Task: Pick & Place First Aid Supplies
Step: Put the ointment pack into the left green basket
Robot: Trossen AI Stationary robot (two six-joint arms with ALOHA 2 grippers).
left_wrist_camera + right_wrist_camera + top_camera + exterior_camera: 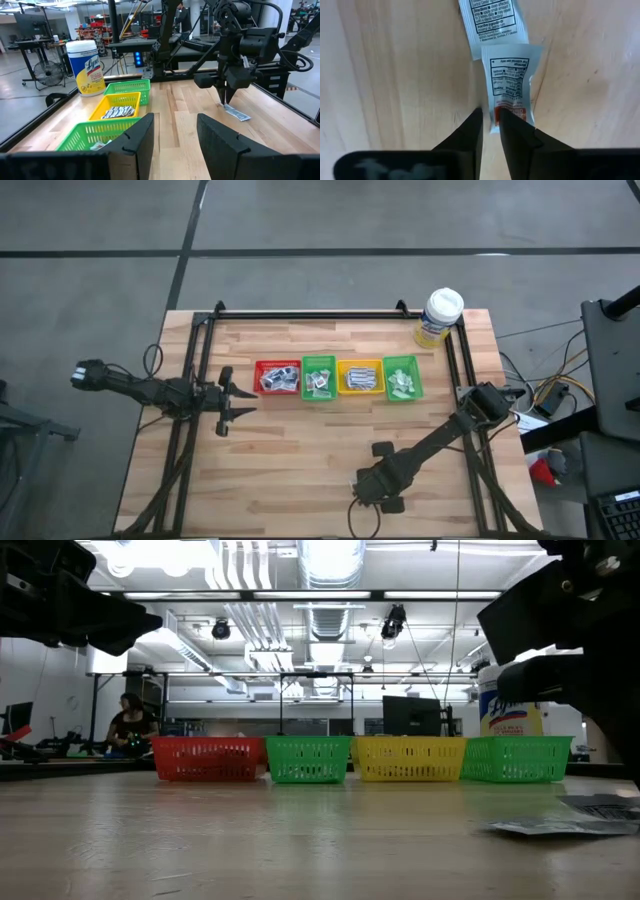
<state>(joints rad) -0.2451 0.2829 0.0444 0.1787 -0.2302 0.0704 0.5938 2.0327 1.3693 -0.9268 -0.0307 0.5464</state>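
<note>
right gripper point(490, 125): down at the tabletop point(300, 450) near its front edge, right of centre; jaws nearly together, closing around the near edge of a white packet point(511, 82)
first packet: flat on the wood, black print plus a red block at the end by the fingertips; edge sits between the two fingers point(470, 132)
second packet point(492, 22): lies just beyond the first, ends touching or slightly overlapping, not in the grip
low view: two flat packets point(560, 827) on the tabletop at right, under the right arm
left gripper point(228, 398): hovers over the left part of the tabletop, just left of the red bin point(277, 377); jaws apart, nothing between them
bins: red, green point(318, 378), yellow point(360, 376), green point(402, 377) in a row across the middle, touching side by side; each holds small white packets
bottle point(440, 317): white cap, yellow label, upright at the back right corner, behind the last green bin
background: person point(130, 722) seated far off in the room, left in the low view
</note>
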